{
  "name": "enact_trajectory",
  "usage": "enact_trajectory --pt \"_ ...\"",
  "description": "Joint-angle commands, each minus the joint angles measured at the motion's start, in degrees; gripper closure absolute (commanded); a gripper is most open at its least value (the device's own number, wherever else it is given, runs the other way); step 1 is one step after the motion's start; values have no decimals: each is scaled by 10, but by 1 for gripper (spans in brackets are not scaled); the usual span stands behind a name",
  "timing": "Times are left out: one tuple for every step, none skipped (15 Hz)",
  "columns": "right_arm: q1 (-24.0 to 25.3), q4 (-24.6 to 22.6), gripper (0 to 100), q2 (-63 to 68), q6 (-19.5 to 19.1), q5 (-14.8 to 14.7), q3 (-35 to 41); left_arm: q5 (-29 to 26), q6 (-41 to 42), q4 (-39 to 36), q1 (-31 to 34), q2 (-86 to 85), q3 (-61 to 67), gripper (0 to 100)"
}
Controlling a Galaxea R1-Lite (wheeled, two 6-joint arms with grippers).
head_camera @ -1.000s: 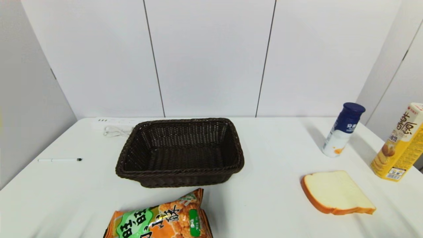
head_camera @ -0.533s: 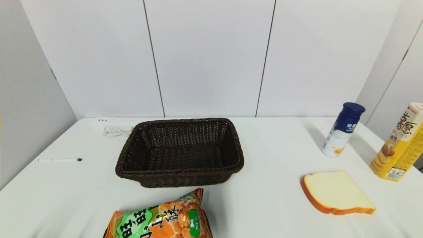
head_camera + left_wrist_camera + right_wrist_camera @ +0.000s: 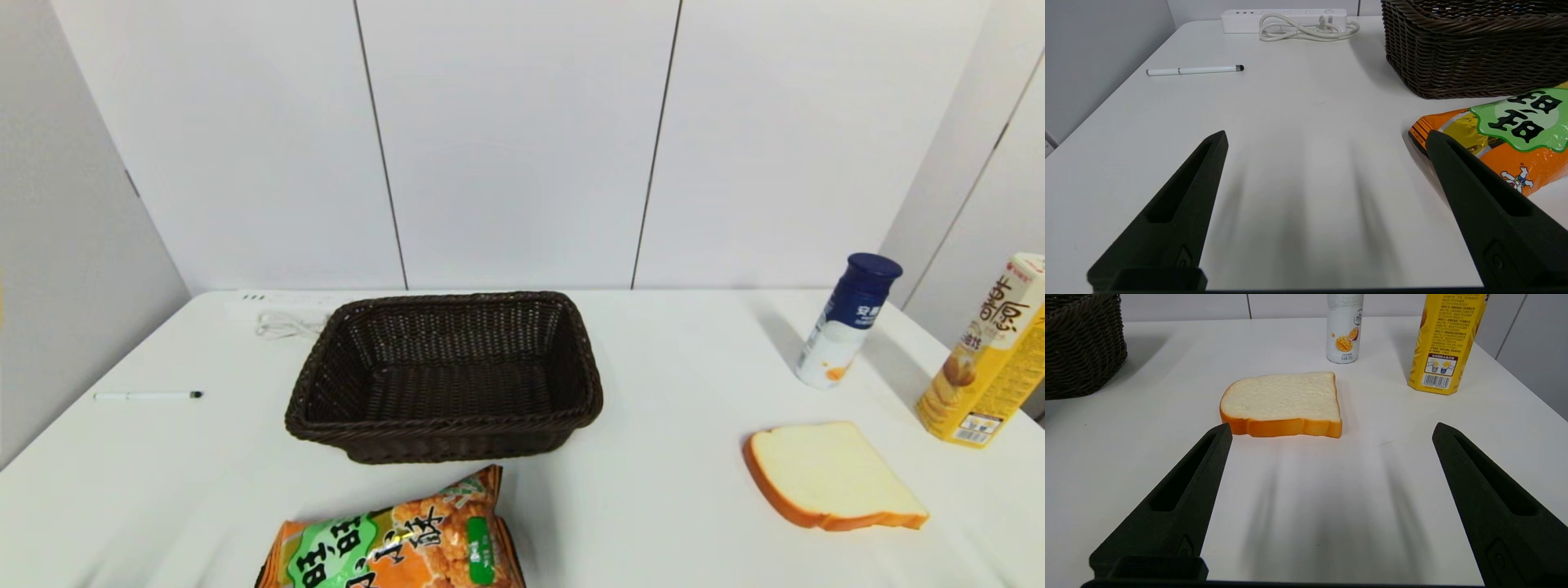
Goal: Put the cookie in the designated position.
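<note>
Orange cookie beside left claw

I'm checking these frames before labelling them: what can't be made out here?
- Cookie bag: its near end is cut off by the head view's bottom edge; in the left wrist view a finger of the open left claw covers part of it.
- Yellow carton: top cut off by the right wrist view's edge; the open right claw holds nothing.
- Designated position: no mark shows on the table.
- Both arms: outside the head view.
</note>
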Motion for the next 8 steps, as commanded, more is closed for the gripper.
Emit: enact_trajectory --pt "0 -1 0 2 0 0 1 0 0 0 0 0 0 0" --pt "1 -1 0 2 -1 0 1 0 0 0 0 0 0 0" --pt "1 -1 0 2 -1 0 1 0 0 0 0 0 0 0" --pt "1 0 0 1 1 0 1 0 0 0 0 0 0 0" --pt "0 0 0 1 1 0 1 0 0 0 0 0 0 0" --pt "0 0 0 1 1 0 1 0 0 0 0 0 0 0" --pt "0 0 0 1 1 0 1 0 0 0 0 0 0 0" --pt "0 0 0 1 1 0 1 0 0 0 0 0 0 0"
